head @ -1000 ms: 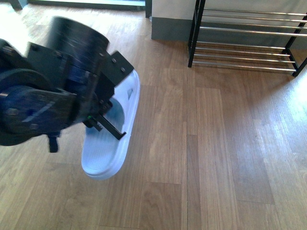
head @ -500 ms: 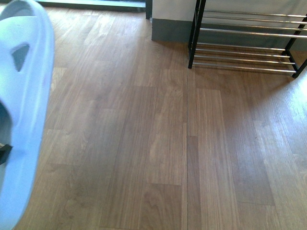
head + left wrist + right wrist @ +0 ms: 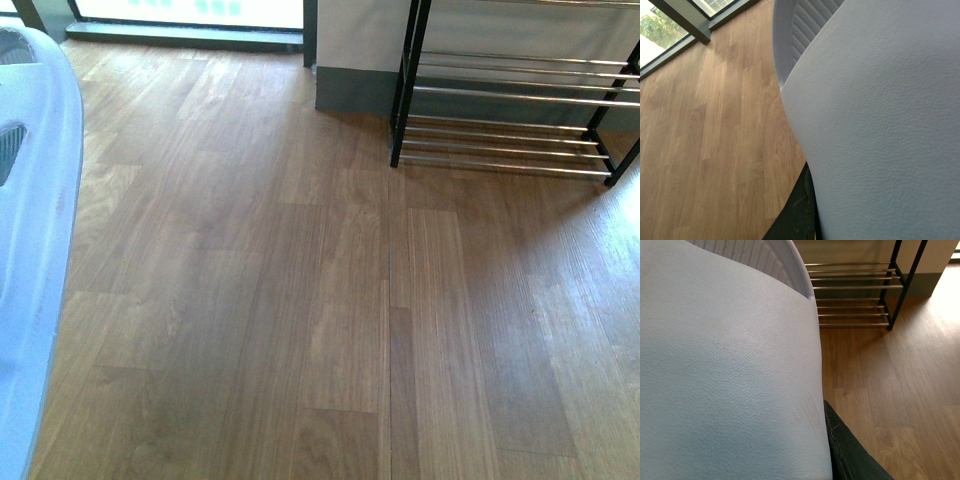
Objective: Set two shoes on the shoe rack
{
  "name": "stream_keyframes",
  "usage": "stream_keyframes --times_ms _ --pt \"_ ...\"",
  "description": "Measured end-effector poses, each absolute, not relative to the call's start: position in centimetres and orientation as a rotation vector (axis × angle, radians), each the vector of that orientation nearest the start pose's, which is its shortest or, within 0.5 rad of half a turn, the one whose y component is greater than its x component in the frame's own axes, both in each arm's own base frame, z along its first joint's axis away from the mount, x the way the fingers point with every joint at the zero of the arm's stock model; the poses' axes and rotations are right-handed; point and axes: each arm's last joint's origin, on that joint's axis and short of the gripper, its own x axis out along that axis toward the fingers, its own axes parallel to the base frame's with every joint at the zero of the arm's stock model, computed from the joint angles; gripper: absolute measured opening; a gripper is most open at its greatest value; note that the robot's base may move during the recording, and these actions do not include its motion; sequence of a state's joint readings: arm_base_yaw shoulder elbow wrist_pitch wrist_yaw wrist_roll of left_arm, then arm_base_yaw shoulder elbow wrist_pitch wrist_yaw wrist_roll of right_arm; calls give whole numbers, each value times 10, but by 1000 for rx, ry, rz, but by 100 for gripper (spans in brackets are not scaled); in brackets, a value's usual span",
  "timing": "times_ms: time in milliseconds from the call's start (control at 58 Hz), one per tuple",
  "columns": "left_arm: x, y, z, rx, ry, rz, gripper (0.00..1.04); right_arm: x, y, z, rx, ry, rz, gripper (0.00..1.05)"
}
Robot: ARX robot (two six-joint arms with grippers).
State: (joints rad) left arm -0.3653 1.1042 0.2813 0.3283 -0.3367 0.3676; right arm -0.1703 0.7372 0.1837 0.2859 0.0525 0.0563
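Pale blue sandal (image 3: pixel 35 250) closer than before, shoe rack (image 3: pixel 505 122) lower in view, both jaws' grip unclear

Floor (image 3: pixel 330 300) – wood-look planks in warm mid-brown, laid lengthwise away from the front camera, with visible seams and grain; a lighter sheen falls on the right-hand side.

Skirting (image 3: pixel 355 88) – a grey band along the foot of the wall, meeting the floor at the back.

Wall (image 3: pixel 355 30) – pale and plain above the skirting.

Window (image 3: pixel 190 10) – at floor level on the far left, brightly lit, with a dark sill along its base.

Window post (image 3: pixel 685 22) – a dark upright seen from the left wrist.

Greenery (image 3: pixel 657 25) – foliage beyond the glass, blurred.
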Motion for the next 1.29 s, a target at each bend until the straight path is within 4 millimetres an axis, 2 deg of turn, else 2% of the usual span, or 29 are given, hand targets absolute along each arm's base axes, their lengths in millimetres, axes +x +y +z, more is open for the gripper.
stream_keyframes --times_ms 1293 --pt "186 -61 156 528 456 -113 2 155 -28 178 72 259 -229 1"
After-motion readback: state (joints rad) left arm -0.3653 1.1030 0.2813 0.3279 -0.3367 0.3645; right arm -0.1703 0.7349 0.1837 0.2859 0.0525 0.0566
